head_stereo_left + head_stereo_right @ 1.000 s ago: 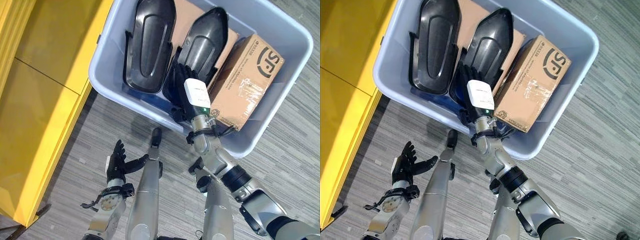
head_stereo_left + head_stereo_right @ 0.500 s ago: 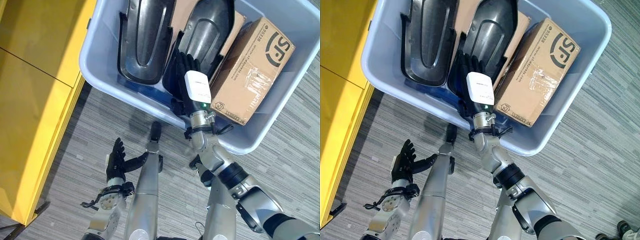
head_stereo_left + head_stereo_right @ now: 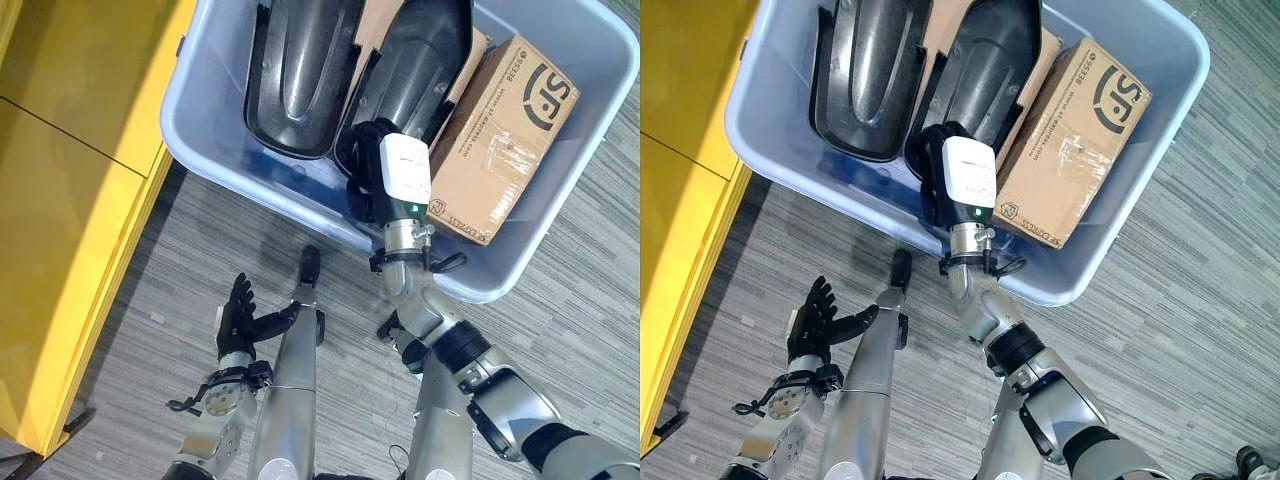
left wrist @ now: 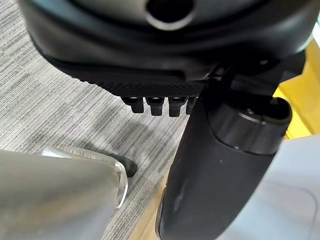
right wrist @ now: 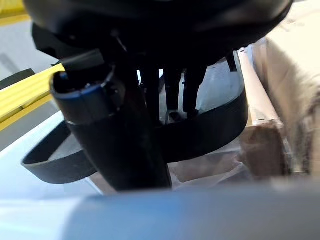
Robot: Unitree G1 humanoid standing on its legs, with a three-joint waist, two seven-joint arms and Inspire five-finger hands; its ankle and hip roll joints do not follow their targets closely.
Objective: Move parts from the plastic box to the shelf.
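A blue-grey plastic box (image 3: 262, 185) on the floor holds two long black moulded parts. The left part (image 3: 300, 70) lies untouched. My right hand (image 3: 360, 152) is inside the box at the near end of the right part (image 3: 418, 50). In the right wrist view its fingers hook over that part's black rim (image 5: 212, 129) and the thumb (image 5: 117, 150) stands on the near side, so the hand is closing on it. My left hand (image 3: 238, 318) hovers open, fingers straight, above the floor in front of the box, holding nothing.
A brown cardboard carton (image 3: 500, 130) fills the box's right side, against the right part, with flatter cardboard (image 3: 372, 22) under the parts. The yellow shelf (image 3: 70, 180) runs along the left. Grey striped floor lies around the box.
My right hand's fingers, straight and spread over the part's near end before, have curled down onto its rim. The left hand has stayed put.
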